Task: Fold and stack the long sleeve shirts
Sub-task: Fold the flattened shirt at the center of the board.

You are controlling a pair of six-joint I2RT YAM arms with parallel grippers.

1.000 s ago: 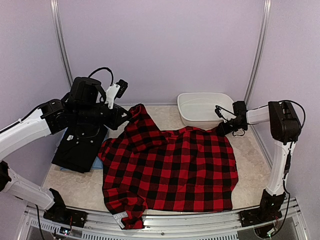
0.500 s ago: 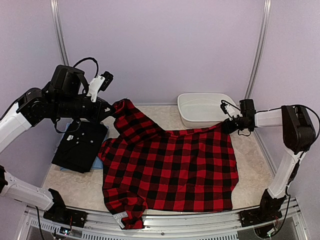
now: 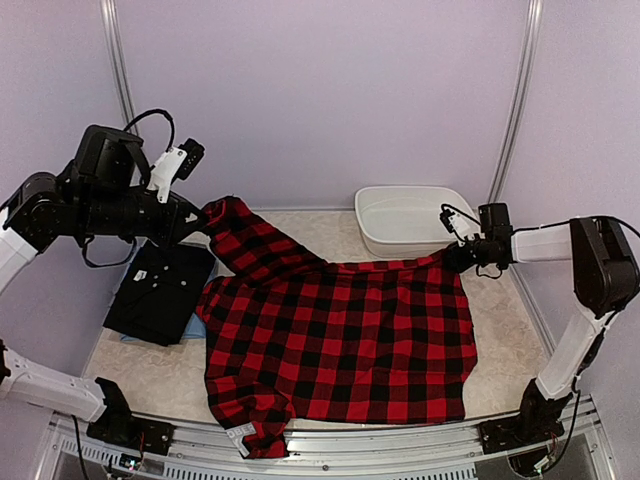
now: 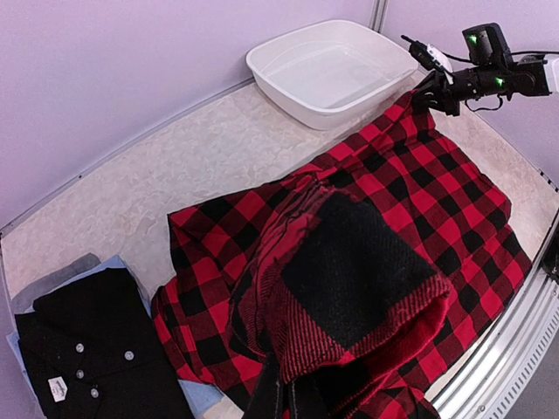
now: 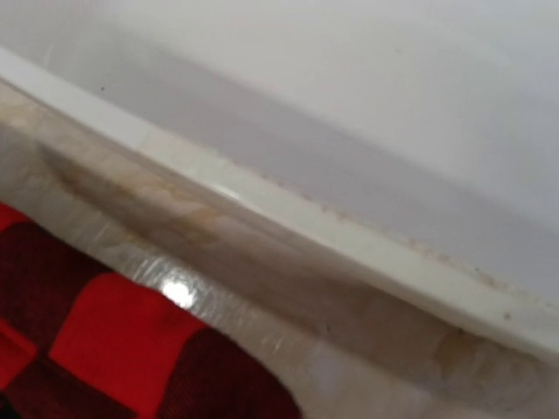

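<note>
Lilac walls (image 3: 320, 100) ring a pale table (image 3: 500, 330). Top view: flannel (image 3: 340, 340) covers the centre, its upper-left corner lifted in the clenched left gripper (image 3: 200, 217). The right gripper (image 3: 452, 256) is at its upper-right corner beside the basin (image 3: 400, 215), and I cannot tell if it grips. A black shirt (image 3: 160, 295) lies folded at left. Left wrist view: flannel (image 4: 367, 262) bunches at bottom centre. Right wrist view: flannel (image 5: 105, 349) lower left, fingers unseen

Top camera looked down on whole table (image 3: 170, 385); left wrist — high, facing far-right corner; right wrist — very close; all shared flannel shirt (image 3: 340, 340).
</note>
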